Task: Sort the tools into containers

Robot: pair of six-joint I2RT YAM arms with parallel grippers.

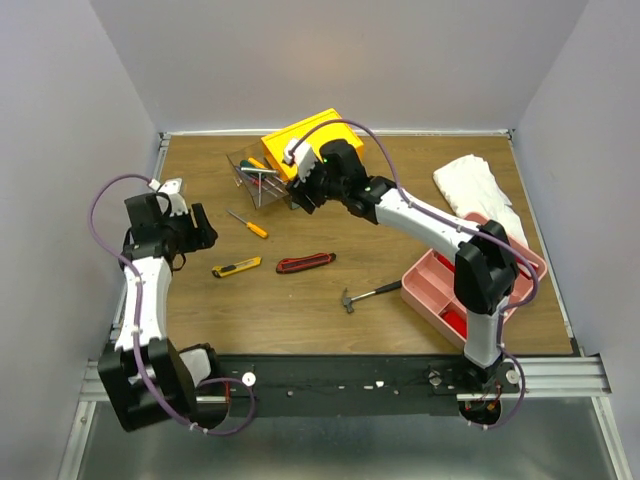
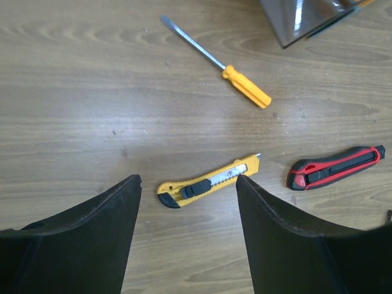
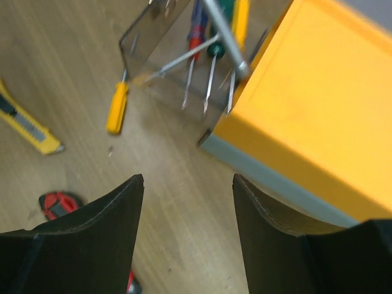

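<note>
so, left gripper point(image 2: 188, 179) spread over the flat yellow plastic utility knife point(image 2: 208, 182) on the wood table point(image 2: 73, 92); it may skid when pinched. right gripper point(image 3: 187, 177), spread too, could bump the clear drawer point(image 3: 159, 55).

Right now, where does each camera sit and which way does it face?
Top external: above and behind the robot, looking down on the table; left arm and right arm show.
Left wrist: on the left arm, facing down at the yellow knife, orange screwdriver and red knife; the left tool frames the bottom.
Right wrist: on the right arm, facing down at the yellow box and clear drawer; the right tool shows below.
Shared: both wrist views catch the same two knives and screwdriver.
</note>
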